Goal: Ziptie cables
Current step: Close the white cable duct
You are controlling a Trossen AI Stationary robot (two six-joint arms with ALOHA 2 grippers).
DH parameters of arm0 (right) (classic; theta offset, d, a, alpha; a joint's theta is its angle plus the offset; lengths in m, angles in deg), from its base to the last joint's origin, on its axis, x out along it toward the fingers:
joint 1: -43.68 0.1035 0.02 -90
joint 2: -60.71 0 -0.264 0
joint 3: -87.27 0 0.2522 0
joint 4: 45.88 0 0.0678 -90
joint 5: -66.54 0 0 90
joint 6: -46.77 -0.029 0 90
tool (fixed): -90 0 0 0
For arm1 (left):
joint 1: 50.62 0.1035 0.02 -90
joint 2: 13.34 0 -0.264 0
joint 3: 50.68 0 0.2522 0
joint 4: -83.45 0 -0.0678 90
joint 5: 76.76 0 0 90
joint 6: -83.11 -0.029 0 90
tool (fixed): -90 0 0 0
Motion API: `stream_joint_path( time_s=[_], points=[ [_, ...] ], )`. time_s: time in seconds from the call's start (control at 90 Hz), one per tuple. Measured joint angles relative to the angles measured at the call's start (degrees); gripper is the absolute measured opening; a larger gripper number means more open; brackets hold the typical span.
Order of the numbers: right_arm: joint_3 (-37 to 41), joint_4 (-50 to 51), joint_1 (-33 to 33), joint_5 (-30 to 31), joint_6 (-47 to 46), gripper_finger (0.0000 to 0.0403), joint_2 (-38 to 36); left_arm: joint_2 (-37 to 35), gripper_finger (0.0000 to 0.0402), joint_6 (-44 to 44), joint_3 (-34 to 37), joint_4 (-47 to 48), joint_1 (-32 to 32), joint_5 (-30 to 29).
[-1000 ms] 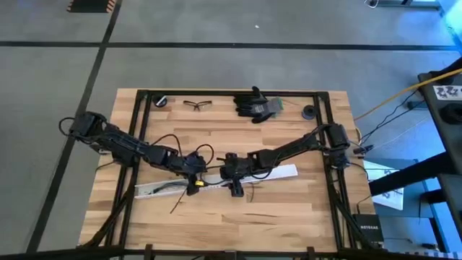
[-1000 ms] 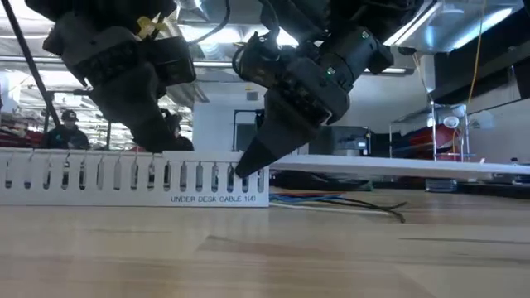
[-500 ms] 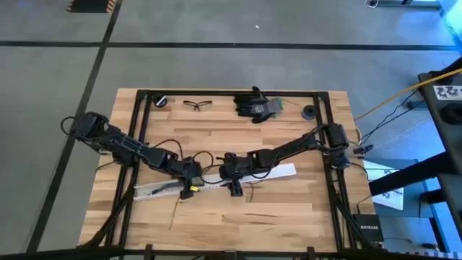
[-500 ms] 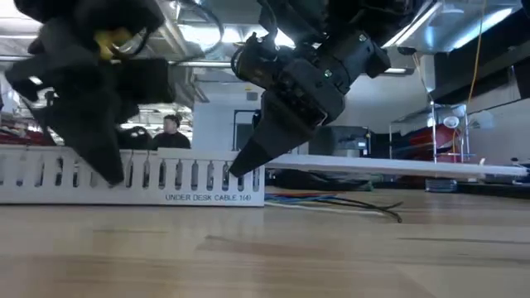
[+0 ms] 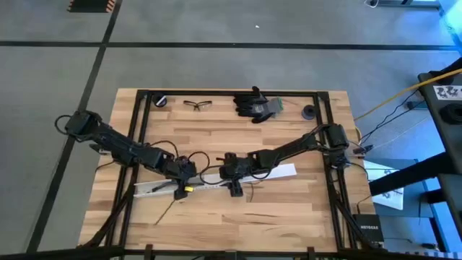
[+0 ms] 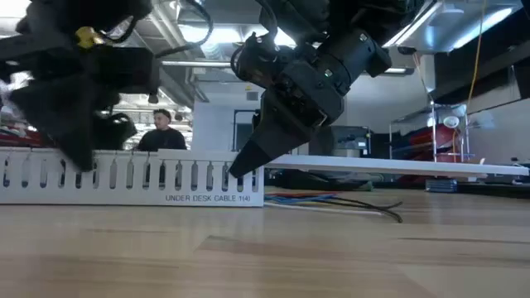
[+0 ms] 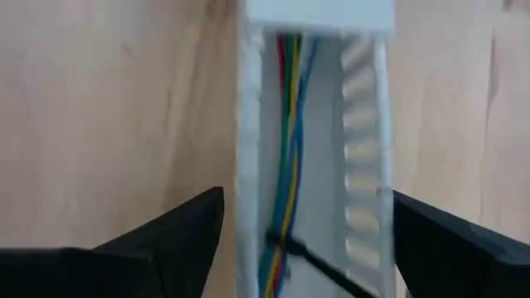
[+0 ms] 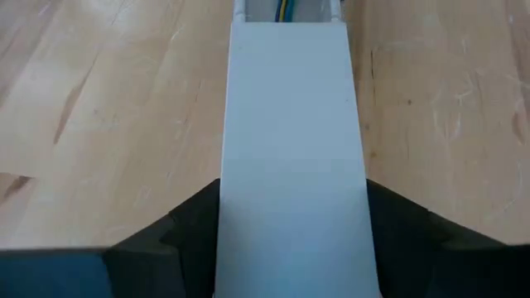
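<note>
The white slotted channel (image 5: 162, 188) lies across the middle of the table (image 5: 289, 217), and the cables (image 7: 286, 165) run inside it along its length: red, green, yellow and blue wires. More wire ends come out on the wood near the channel's end (image 6: 348, 201).

The left gripper (image 7: 302, 236) hovers over the open part of the channel with its fingers spread wide, one on each side of the walls, holding nothing. I think it stands so to reach the wires from above.

The right gripper (image 8: 290, 219) is over the flat white cover (image 8: 290, 149) that lies on the channel. Its fingers stand at both edges of the cover; I cannot tell if they press it. Probably it keeps the channel from sliding.

The channel's side reads "UNDER DESK CABLE", then some signs which I cannot read surely. At the table's far edge lie black gloves (image 5: 256, 105) and glasses (image 5: 196, 105).
</note>
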Motion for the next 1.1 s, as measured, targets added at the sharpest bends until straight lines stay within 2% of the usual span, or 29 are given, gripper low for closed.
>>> stream_joint_path(
  time_s=[0.289, 0.422, 0.511, 0.656, 0.933, 1.1],
  points=[
    [-0.02, 0.08, 0.0, 0.53, 0.06, 0.0218, -0.02, 1.2, 0.0296, 0.52, 4.69, -13.01, -5.51, -15.21],
    [-0.04, 0.09, 0.02, 0.69, 0.01, 0.0218, -0.04, 3.21, 0.0296, 1.09, 7.41, -23.87, -6.05, -17.67],
    [-0.07, 0.27, 0.02, 0.81, 0.01, 0.0218, -0.07, 4.66, 0.0296, 0.93, 8.47, -27.88, -5.88, -18.7],
    [-0.15, 1.24, 0.02, 1.5, -1.04, 0.0218, -0.15, 5.95, 0.0281, -4.64, 8.54, -28.07, -3.69, -18.46],
    [-0.15, 4.09, 0.0, 3.08, -3.07, 0.0218, -1.12, 6.01, 0.0212, -13.64, 8.43, -28.92, 2.19, -12.97],
    [0.0, 3.82, -0.04, 2.95, -3.07, 0.0218, -1.41, 6.01, 0.0202, -14.85, 8.31, -28.97, 4.06, -10.65]
  ],
)
